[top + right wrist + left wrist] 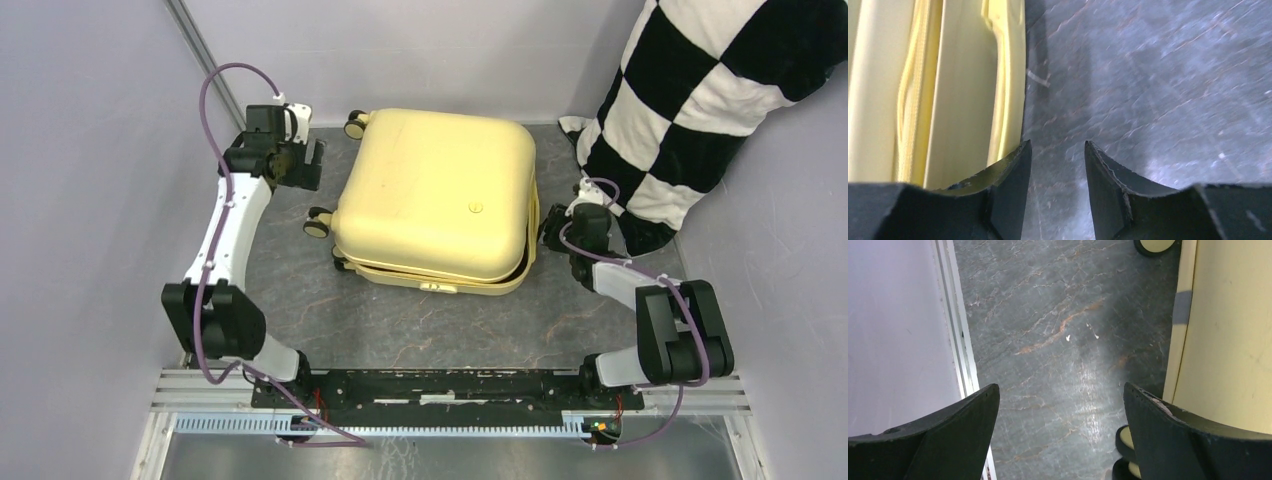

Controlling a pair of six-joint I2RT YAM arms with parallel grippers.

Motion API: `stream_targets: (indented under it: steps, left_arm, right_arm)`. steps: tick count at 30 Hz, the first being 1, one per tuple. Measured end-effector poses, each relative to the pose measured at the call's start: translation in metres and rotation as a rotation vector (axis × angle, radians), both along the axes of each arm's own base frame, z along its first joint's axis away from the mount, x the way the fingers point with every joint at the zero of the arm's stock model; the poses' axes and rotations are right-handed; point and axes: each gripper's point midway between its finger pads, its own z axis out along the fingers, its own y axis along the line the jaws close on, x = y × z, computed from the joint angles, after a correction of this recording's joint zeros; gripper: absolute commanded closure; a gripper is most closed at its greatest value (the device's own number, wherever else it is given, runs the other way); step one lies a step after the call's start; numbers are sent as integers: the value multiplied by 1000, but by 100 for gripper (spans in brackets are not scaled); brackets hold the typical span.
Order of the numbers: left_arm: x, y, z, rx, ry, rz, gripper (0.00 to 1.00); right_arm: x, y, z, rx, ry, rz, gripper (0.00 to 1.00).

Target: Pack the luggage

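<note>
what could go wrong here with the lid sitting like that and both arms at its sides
The luggage is shut skewed, gaping at the near right corner; a sideways push may slide the case instead of closing it.
The right gripper has only table between its jaws, beside the zipper; closing may catch nothing.
The left gripper, open, hangs close to a caster wheel and could snag it.

- The luggage (435, 195) has its lid almost fully down, so its inside is hidden.
- The checkered pillow (700, 90) runs off the top and right edges.
- A caster wheel (1157, 245) is cut off by the top edge.
- The right gripper (1055, 165) sits just beside the luggage's rim; whether they touch cannot be told.
- The counter (1173, 75) looks blurred.
</note>
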Motion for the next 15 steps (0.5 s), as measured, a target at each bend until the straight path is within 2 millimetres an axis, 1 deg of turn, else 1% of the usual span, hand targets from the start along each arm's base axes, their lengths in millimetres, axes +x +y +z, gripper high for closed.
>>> stream_targets:
  steps: [1,3,4,5,7,8,9,11,12,13,15]
  left_arm:
    - [7,1,-5,2,10,9,1]
    - [17,1,-15,-1,31,12,0]
    - [22,-1,-22,-7,49,4,0]
    - [24,-3,-26,-15,62,-3,0]
    - [34,-8,-35,-29,95,-24,0]
    - [44,-6,-33,-35,86,-21,0]
    - [51,-5,-31,-45,78,-21,0]
    - [62,-1,-23,-52,54,-17,0]
    - [69,-1,-16,-60,32,-21,0]
    - [71,-2,-14,-65,25,-25,0]
    - [72,-9,-6,-82,11,-49,0]
  right_arm:
    - [-3,4,-2,-6,-2,14,50]
    - [-17,19,-8,-8,3,56,51]
    - [-32,35,-16,-10,17,107,51]
    - [-43,47,-21,-9,27,147,51]
    - [-76,83,-34,1,57,276,50]
    - [-94,101,-40,2,66,350,50]
    - [-103,112,-39,9,57,393,49]
    - [-127,141,-39,18,48,507,47]
    - [-144,162,-37,42,42,592,46]
    - [-156,177,-34,53,36,658,46]
    - [-177,198,-28,97,29,754,44]
